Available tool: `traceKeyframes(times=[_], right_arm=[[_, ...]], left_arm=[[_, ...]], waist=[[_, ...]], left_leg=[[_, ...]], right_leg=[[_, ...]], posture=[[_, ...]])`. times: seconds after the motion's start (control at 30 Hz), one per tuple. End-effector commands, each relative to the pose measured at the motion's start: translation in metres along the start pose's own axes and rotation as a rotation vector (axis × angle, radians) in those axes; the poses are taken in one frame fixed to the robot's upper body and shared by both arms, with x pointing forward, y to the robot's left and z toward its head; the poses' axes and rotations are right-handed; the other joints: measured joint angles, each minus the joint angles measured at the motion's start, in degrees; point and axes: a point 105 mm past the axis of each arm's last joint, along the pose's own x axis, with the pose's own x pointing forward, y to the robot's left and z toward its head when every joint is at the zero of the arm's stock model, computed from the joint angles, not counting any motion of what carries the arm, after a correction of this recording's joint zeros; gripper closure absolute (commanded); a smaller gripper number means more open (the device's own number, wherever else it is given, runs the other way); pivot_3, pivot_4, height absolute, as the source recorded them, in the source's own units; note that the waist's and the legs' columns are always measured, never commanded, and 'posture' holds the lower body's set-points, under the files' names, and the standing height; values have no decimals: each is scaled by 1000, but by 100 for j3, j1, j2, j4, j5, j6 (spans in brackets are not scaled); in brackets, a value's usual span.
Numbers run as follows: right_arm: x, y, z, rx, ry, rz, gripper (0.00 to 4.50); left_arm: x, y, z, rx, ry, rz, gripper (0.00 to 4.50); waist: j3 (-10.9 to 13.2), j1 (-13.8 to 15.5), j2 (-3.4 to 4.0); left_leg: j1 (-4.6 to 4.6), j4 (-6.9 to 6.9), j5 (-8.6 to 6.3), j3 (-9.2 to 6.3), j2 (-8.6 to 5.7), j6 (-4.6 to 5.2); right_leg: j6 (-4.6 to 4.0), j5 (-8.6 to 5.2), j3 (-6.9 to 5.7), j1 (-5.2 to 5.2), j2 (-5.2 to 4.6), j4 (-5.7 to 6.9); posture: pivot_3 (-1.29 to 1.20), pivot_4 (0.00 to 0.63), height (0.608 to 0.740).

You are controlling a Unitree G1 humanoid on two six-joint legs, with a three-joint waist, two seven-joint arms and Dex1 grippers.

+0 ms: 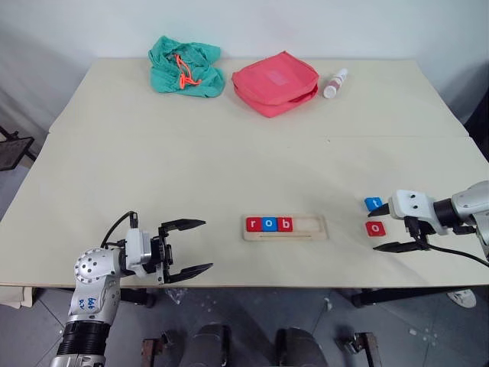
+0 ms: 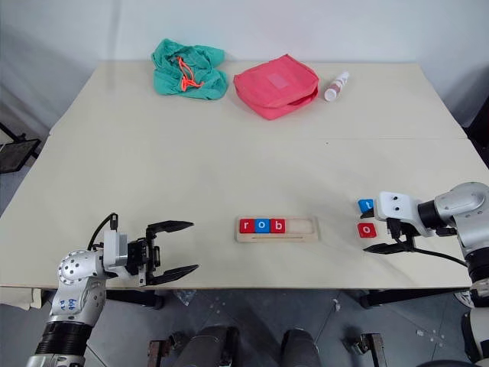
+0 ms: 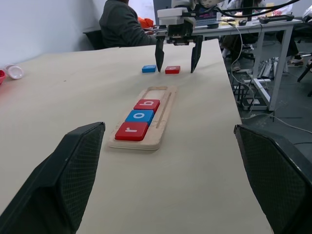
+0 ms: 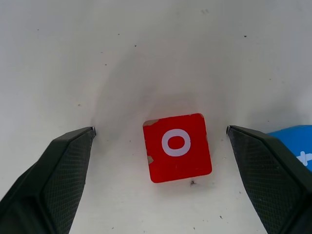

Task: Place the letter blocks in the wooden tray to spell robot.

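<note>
Holding red r, blue o, red b tiles, wooden tray (image 1: 306, 226) lower centre, red o tile (image 4: 177, 146) flat between spread right gripper (image 4: 161, 134), blue tile (image 1: 373, 203) beside, left gripper (image 1: 191, 246) released, empty.

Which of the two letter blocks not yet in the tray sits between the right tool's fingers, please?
The red o block, lying flat between the open right tool; the blue block lies beside it, outside.

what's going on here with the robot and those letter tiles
The robot is spelling "robot" in the wooden tray. Three blocks, r, o and b, already sit in it. The right end effector is open, poised over the red o block, with the blue t block beside it on the table. The left end effector is open and holds nothing.
</note>
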Motion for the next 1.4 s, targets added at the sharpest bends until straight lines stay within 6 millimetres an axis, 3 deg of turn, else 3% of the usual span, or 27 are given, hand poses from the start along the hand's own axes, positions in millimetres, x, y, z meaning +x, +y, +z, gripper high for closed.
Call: traceKeyframes(times=[0.03, 0.23, 0.27, 0.47, 0.57, 0.77, 0.87, 1.0, 1.4], right_arm=[[3, -1, -8, 11, 25, -14, 1176], [4, -4, -9, 10, 13, -54, 2996], [3, -6, -6, 8, 3, -68, 3042], [-9, -23, 28, 45, -88, -155, 3041], [-13, -20, 68, 104, -168, -150, 3041], [5, -8, 123, 94, -224, -116, 3041], [18, 0, 140, 80, -224, -82, 3041], [38, 6, 149, 66, -191, -66, 3041], [59, 9, 155, 4, -137, -33, 3041]], left_arm=[[1, 4, 10, 43, -18, -5, 0], [1, 8, 10, 45, -18, -11, 0], [1, 9, 10, 45, -17, -12, 0], [0, 17, 8, 47, -14, -22, 0], [1, 23, 5, 47, -14, -37, 0], [3, 29, 0, 46, -17, -74, 0], [4, 31, -1, 51, -18, -89, 0], [7, 34, 0, 58, -25, -97, 0], [6, 31, 5, 74, -33, -98, 0]], waist=[[-2, 0, -4], [-14, -1, -24], [-14, -1, -24], [-6, 2, -10], [1, 6, 4], [1, 23, 3], [1, 29, 3], [1, 20, 2], [1, -3, 2]], left_leg=[[2, 1, 0, 0, 0, 0], [9, 6, 0, -1, 1, 0], [9, 7, 0, -1, 2, 0], [6, 5, 0, 1, 2, -1], [-1, -1, 0, 1, 2, -1], [-9, -2, -2, -7, -1, -4], [-12, 0, -2, -10, -4, -4], [-12, 0, -2, -12, -4, -4], [-15, -5, -2, -10, -6, -4]], right_leg=[[0, 0, 0, 2, 0, 0], [0, 0, 1, 12, 1, -1], [0, 0, 1, 12, 1, -2], [0, 0, 3, 6, 1, -1], [0, 0, 4, -6, 1, 3], [0, 0, 1, -15, 0, 8], [0, 0, 1, -16, -1, 9], [0, 0, 0, -18, -1, 11], [0, 0, 2, -30, -1, 20]], posture=[[0, 150, 740], [0, 150, 740], [0, 150, 740], [0, 150, 740], [0, 150, 740], [0, 150, 740], [0, 150, 740], [0, 150, 740], [0, 150, 740]])
